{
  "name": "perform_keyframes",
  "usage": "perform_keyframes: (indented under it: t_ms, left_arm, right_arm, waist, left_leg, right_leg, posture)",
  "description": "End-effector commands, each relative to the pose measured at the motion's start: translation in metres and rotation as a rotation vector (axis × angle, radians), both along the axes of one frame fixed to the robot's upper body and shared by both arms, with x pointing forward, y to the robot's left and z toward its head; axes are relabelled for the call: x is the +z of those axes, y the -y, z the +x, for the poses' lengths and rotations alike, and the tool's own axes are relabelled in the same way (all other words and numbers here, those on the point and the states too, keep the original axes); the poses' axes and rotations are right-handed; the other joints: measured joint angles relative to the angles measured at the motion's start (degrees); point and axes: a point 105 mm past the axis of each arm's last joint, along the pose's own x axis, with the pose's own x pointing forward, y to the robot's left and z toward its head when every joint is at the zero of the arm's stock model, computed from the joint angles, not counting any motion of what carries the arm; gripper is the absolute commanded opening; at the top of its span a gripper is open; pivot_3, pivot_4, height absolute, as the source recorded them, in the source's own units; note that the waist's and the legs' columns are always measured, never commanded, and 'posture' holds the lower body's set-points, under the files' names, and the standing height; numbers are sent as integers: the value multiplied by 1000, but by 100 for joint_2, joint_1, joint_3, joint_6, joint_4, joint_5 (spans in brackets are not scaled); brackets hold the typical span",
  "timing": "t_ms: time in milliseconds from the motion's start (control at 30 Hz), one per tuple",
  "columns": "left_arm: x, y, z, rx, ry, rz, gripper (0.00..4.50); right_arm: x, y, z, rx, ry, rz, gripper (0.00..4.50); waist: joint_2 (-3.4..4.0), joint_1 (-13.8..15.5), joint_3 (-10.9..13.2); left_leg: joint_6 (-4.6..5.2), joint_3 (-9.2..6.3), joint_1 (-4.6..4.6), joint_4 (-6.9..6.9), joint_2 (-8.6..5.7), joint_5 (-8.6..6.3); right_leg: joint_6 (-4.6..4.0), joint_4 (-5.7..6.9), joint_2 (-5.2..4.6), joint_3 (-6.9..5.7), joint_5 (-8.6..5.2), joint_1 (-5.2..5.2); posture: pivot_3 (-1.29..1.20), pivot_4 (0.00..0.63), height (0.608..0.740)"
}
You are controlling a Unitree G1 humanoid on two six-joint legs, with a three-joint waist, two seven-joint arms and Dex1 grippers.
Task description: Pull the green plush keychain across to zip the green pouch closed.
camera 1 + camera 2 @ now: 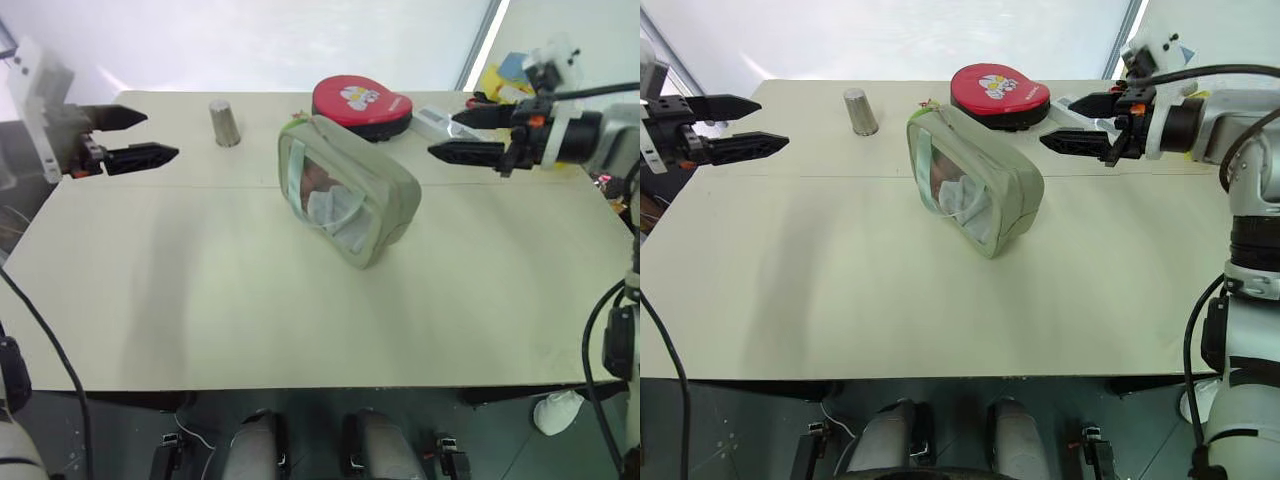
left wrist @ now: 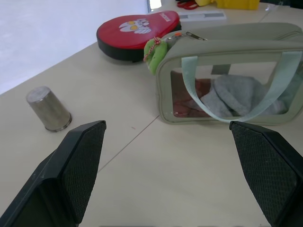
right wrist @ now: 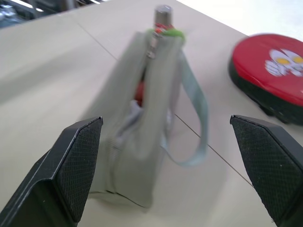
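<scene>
Hovering both grippers, left point(image 1: 140, 136) and right point(image 1: 458, 134), fingers wide, empty; I judge green plush keychain point(image 2: 154, 51) soft, pinchable; green pouch point(image 1: 345, 190) floppy.

a robot test room or lab, not a home: one bare beige table point(image 1: 200, 300) under bright backlight, loose black cables hanging at both sides, and yellow and blue clutter point(image 1: 500, 78) piled past the table's 1 o'clock corner.

head stereo overhead, wrists facing pouch point(image 1: 345, 195)
</scene>
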Motion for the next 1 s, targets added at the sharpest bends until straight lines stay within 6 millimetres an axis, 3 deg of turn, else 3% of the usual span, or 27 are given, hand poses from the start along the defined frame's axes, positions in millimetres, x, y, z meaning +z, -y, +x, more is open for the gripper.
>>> perform_keyframes:
  t_ms: [33,433,600,767,1000]
  left_arm:
    - [11,-2,4,31,67,5,4473]
    - [-3,2,0,15,45,36,4473]
    - [-4,17,-6,-30,37,9,4473]
    - [-12,51,-18,-132,25,-13,4473]
    - [-23,70,-26,-162,19,-30,4473]
  right_arm:
    - [9,-2,-3,2,45,1,4488]
    - [13,-18,-1,19,74,-40,4488]
    - [16,-62,-3,82,76,-16,4488]
    - [-13,-98,9,82,70,-85,4488]
    - [-50,-109,31,39,104,-265,4488]
  waist:
    - [0,1,0]
    - [0,-7,0]
    - [0,-32,0]
    - [-1,2,0]
    - [-2,1,0]
  left_leg:
    - [0,0,-1,0,0,0]
    - [1,1,-5,1,2,0]
    - [1,1,-5,1,4,0]
    - [1,-1,-6,4,2,0]
    - [1,-5,-8,7,-2,0]
  right_leg:
    - [0,0,0,0,0,0]
    - [0,2,-1,1,0,-5]
    - [0,9,0,2,0,-10]
    - [0,12,-7,2,0,-8]
    - [0,11,-7,2,0,-5]
  posture:
    - [0,150,740]
    - [0,150,740]
    - [0,150,740]
    - [0,150,740]
    - [0,150,740]
